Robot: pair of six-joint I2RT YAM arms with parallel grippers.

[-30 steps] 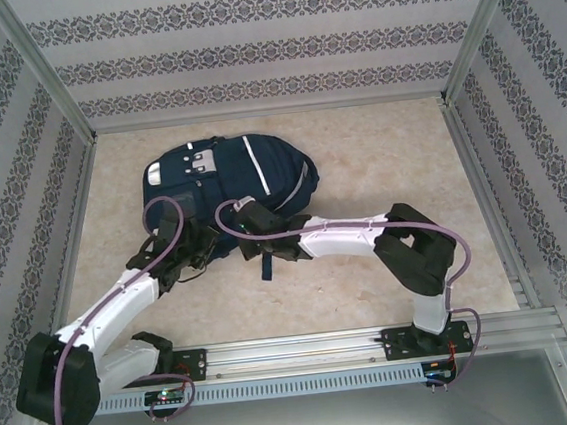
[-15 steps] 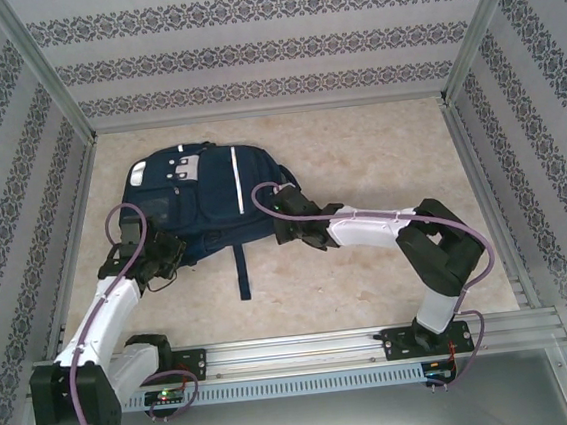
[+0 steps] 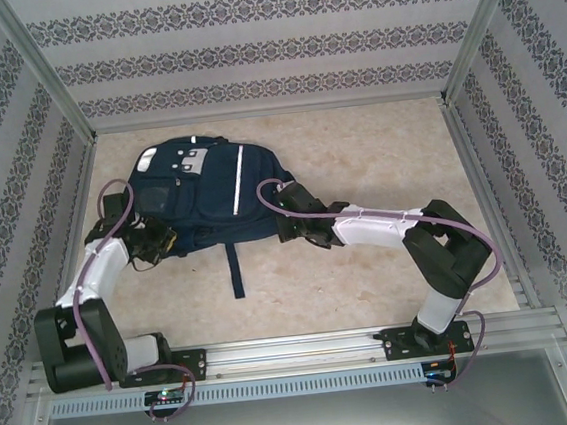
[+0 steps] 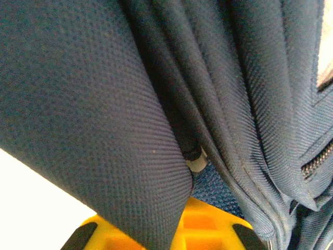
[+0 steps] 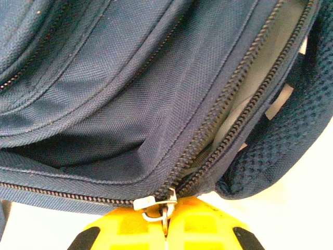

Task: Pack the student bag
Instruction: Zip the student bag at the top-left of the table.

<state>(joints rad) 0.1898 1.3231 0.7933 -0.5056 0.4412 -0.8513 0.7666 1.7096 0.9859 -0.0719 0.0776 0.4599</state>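
The student bag [image 3: 206,195], a navy backpack with white stripes, lies flat on the table at the back left. My left gripper [image 3: 156,240] is at its near left corner. In the left wrist view a fold of the bag's fabric [image 4: 78,104] runs down between the yellow fingers [image 4: 208,232], which pinch it. My right gripper [image 3: 286,220] is at the bag's right edge. In the right wrist view it is shut on the metal zipper pull [image 5: 165,212]. The zip [image 5: 244,99] gapes open up to the right of the slider and is closed to its left.
A dark strap [image 3: 235,272] trails from the bag toward the near edge. Patterned walls with metal posts [image 3: 62,103] enclose the table on three sides. The arms' mounting rail [image 3: 307,349] runs along the front. Bare tabletop [image 3: 389,162] lies right of the bag.
The bag has shifted slightly left. My left arm has swung out to the left with its corner. My right gripper has moved right along the bag's edge.
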